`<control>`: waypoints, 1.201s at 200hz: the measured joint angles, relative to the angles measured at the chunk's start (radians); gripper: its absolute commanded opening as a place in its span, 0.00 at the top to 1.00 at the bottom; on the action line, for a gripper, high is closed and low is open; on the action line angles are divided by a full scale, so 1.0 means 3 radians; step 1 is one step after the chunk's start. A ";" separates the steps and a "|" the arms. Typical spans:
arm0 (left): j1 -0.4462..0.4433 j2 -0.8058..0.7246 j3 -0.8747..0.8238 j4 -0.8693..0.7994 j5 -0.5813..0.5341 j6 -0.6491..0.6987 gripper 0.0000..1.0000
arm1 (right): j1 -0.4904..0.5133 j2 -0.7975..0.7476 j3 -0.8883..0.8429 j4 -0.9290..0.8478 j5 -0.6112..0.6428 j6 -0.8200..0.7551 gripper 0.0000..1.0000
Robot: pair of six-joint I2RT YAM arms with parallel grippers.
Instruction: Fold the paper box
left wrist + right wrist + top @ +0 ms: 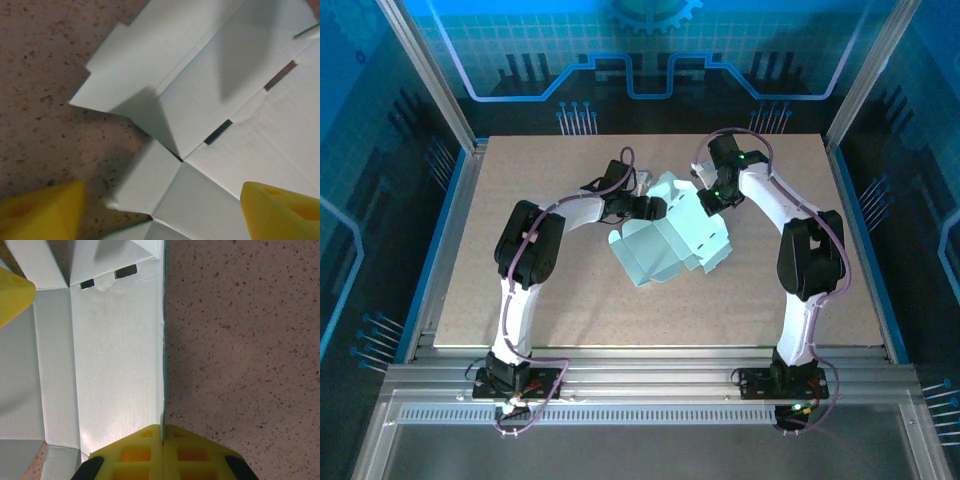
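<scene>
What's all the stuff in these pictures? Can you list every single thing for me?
paper box: one, pale blue-mint, a partly folded blank with flaps and slots, middle of the table
table: one, speckled brown, under everything
metal rails: silver, along the near edge, under the arm bases
back wall: one, blue with line patterns, behind the table
left arm: one, white and black, reaching to the box
right arm: one, white and black, reaching to the box
left tool: one, yellow fingers, open over the box's flaps
right tool: one, yellow fingers, shut on the box's edge
</scene>
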 measured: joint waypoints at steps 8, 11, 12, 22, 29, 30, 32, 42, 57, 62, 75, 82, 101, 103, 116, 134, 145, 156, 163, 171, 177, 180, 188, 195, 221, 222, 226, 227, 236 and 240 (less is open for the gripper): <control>0.0006 0.0000 0.0000 -0.0010 -0.0024 0.0003 0.18 | 0.0000 0.0000 0.0000 0.0000 0.0000 0.0000 1.00; 0.0010 0.0000 0.0000 -0.0014 -0.0032 0.0003 0.19 | 0.0000 0.0000 0.0000 0.0000 0.0000 0.0000 1.00; 0.0011 0.0000 0.0000 -0.0015 -0.0038 0.0003 0.20 | 0.0000 0.0000 0.0000 0.0000 -0.0001 0.0000 1.00; 0.0027 0.0000 0.0000 -0.0020 -0.0048 -0.0009 0.25 | 0.0000 0.0000 0.0000 0.0000 -0.0001 0.0000 1.00; 0.0034 0.0000 0.0000 -0.0019 -0.0045 -0.0023 0.33 | 0.0000 0.0000 0.0000 0.0000 -0.0004 0.0000 1.00; 0.0036 0.0000 0.0000 -0.0020 -0.0042 -0.0017 0.34 | 0.0000 0.0000 0.0000 0.0000 -0.0004 0.0000 1.00; 0.0036 0.0000 0.0000 -0.0020 -0.0039 -0.0004 0.36 | 0.0000 0.0000 0.0000 0.0000 -0.0006 0.0000 1.00; 0.0048 0.0000 0.0000 -0.0015 -0.0008 -0.0041 0.46 | 0.0000 0.0000 0.0000 0.0000 -0.0018 0.0001 1.00; 0.0055 0.0000 0.0000 0.0020 0.0060 -0.0064 0.57 | 0.0000 0.0000 0.0000 0.0000 -0.0028 0.0001 1.00; 0.0052 0.0000 0.0000 0.0036 0.0085 -0.0069 0.58 | 0.0000 0.0000 0.0000 0.0001 -0.0028 0.0001 1.00; 0.0047 0.0000 0.0000 0.0071 0.0140 -0.0065 0.65 | 0.0000 0.0000 0.0000 0.0000 -0.0036 0.0000 1.00; 0.0046 0.0000 0.0000 0.0093 0.0167 -0.0078 0.68 | 0.0000 0.0000 0.0000 0.0000 -0.0036 0.0001 1.00; 0.0031 0.0000 -0.0003 0.0144 0.0216 -0.0050 0.71 | 0.0000 0.0000 0.0000 0.0000 -0.0036 0.0000 1.00; 0.0032 0.0000 -0.0005 0.0151 0.0220 -0.0051 0.71 | 0.0000 0.0000 0.0000 0.0000 -0.0036 0.0000 1.00; 0.0031 -0.0001 -0.0045 0.0225 0.0256 -0.0020 0.77 | 0.0000 0.0000 0.0000 0.0000 -0.0034 0.0001 1.00; 0.0028 -0.0037 -0.0212 0.0364 0.0278 0.0079 0.85 | 0.0000 0.0000 0.0000 -0.0004 -0.0037 0.0000 1.00; 0.0019 -0.0084 -0.0333 0.0412 0.0275 0.0150 0.88 | 0.0000 0.0000 0.0000 -0.0028 -0.0038 -0.0011 1.00; 0.0003 -0.0140 -0.0430 0.0467 0.0268 0.0224 0.93 | 0.0000 0.0001 0.0000 -0.0051 -0.0051 -0.0025 1.00; -0.0015 -0.0178 -0.0474 0.0492 0.0247 0.0272 0.95 | 0.0005 0.0001 0.0000 -0.0057 -0.0053 -0.0028 1.00; -0.0050 -0.0230 -0.0514 0.0504 0.0189 0.0345 0.96 | 0.0011 0.0001 0.0000 -0.0064 -0.0052 -0.0034 1.00; -0.0081 -0.0267 -0.0534 0.0505 0.0128 0.0418 0.97 | 0.0014 0.0001 0.0000 -0.0067 -0.0048 -0.0037 1.00; -0.0095 -0.0280 -0.0542 0.0504 0.0099 0.0453 0.97 | 0.0015 0.0001 0.0000 -0.0071 -0.0047 -0.0037 1.00; -0.0145 -0.0318 -0.0563 0.0498 -0.0008 0.0538 0.99 | 0.0014 0.0001 0.0000 -0.0075 -0.0043 -0.0036 1.00; -0.0192 -0.0350 -0.0585 0.0498 -0.0114 0.0614 1.00 | 0.0013 0.0001 0.0000 -0.0078 -0.0034 -0.0036 1.00; -0.0435 -0.0472 -0.0748 0.0546 -0.0627 0.0898 1.00 | 0.0013 0.0001 0.0000 -0.0120 -0.0039 -0.0023 1.00; -0.0444 -0.0476 -0.0753 0.0548 -0.0646 0.0910 1.00 | 0.0013 0.0001 0.0000 -0.0122 -0.0039 -0.0020 1.00; -0.0487 -0.0490 -0.0778 0.0563 -0.0735 0.0959 1.00 | 0.0013 0.0001 0.0000 -0.0128 -0.0045 -0.0013 1.00; -0.0502 -0.0493 -0.0788 0.0570 -0.0768 0.0971 1.00 | 0.0013 0.0001 0.0000 -0.0130 -0.0046 -0.0009 1.00; -0.0601 -0.0521 -0.0857 0.0645 -0.0968 0.1074 1.00 | 0.0013 0.0001 0.0000 -0.0148 -0.0050 0.0011 1.00; -0.0655 -0.0537 -0.0904 0.0707 -0.1083 0.1151 1.00 | 0.0013 0.0001 0.0000 -0.0153 -0.0051 0.0020 1.00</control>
